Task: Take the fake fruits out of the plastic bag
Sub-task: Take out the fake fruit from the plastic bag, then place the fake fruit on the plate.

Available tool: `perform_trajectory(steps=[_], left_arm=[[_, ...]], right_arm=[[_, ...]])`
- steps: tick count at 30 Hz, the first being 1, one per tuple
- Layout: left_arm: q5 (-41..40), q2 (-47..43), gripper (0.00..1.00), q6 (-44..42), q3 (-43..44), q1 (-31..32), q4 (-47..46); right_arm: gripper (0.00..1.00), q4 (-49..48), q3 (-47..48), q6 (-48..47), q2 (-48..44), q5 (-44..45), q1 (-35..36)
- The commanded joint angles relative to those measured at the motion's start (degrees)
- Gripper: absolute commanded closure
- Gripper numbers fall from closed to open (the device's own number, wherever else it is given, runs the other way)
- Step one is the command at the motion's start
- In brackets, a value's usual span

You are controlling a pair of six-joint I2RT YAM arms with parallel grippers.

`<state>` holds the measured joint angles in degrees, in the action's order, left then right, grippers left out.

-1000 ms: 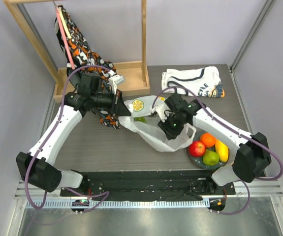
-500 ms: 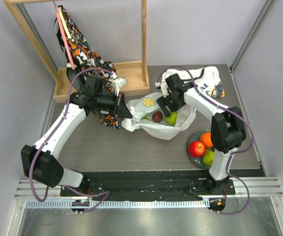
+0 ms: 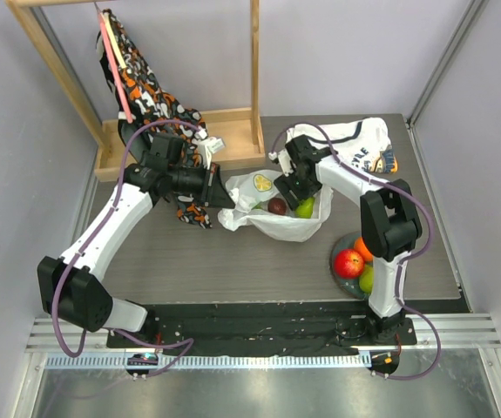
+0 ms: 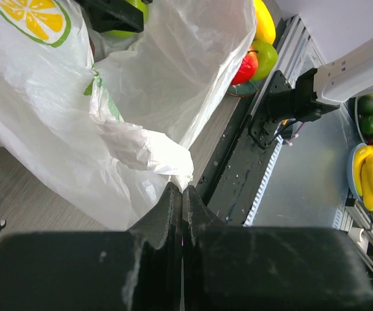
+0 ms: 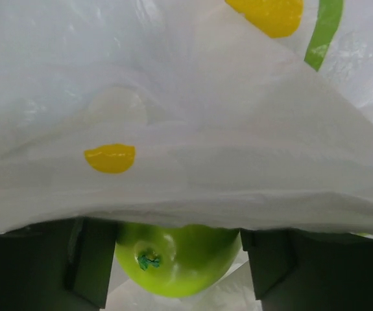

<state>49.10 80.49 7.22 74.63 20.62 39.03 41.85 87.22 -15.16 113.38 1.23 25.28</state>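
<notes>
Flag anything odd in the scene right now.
The plastic bag film is draped over the right claw, blocking most of its wrist view; only a green apple shows between the fingers. Nothing spilled or damaged.

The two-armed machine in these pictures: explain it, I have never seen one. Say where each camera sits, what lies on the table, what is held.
These are two robot arms bolted to a table. The overhead picture looks down on both; the other two come from a camera on each wrist. The left gripper is shut, pinching an edge of the plastic bag. The right gripper is open at the bag's mouth, its fingers either side of a green apple; a dark plum lies beside it. A dish holds more fake fruits. A folded shirt lies at the back.
</notes>
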Motion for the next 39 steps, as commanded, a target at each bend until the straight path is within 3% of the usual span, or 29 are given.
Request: perform_trajectory(steps=[1, 4, 10, 14, 24, 27, 30, 34, 39], left_arm=[[1.17, 0.11, 1.00, 0.25, 0.78, 0.21, -2.90], [0.82, 0.55, 1.00, -0.10, 0.96, 0.21, -3.08], [0.38, 1.69, 1.00, 0.86, 2.01, 0.21, -3.43], [-0.23, 2.48, 1.00, 1.48, 2.97, 0.12, -3.96], [-1.02, 2.13, 1.00, 2.27, 2.80, 0.12, -4.05], [-0.50, 2.30, 1.00, 2.79, 2.71, 0.03, -4.13], [-0.15, 2.83, 1.00, 3.59, 2.71, 0.12, -5.27], [0.47, 3.97, 1.00, 4.29, 3.59, 0.12, -5.54], [0.73, 3.80, 1.00, 4.90, 3.33, 0.03, -5.89]], right_arm=[[0.51, 0.69, 0.66, -2.51, -4.56, 0.00, 0.39], [0.64, 2.97, 6.09, -2.60, -8.16, -7.98, 0.39], [0.66, 11.23, 15.42, -2.68, -14.32, -26.42, 0.47], [0.65, 18.87, 16.58, -6.54, -17.23, -33.48, 0.47], [0.67, 40.12, 12.45, -24.73, -32.25, -24.11, -2.33], [0.67, 44.45, 6.41, -31.50, -38.57, -19.45, -2.60], [0.67, 43.68, -4.22, -36.95, -45.78, -16.98, -2.60], [0.69, 40.25, -17.05, -37.49, -50.01, -12.06, -3.56], [0.70, 36.30, -24.45, -37.49, -53.00, -10.73, -6.99]])
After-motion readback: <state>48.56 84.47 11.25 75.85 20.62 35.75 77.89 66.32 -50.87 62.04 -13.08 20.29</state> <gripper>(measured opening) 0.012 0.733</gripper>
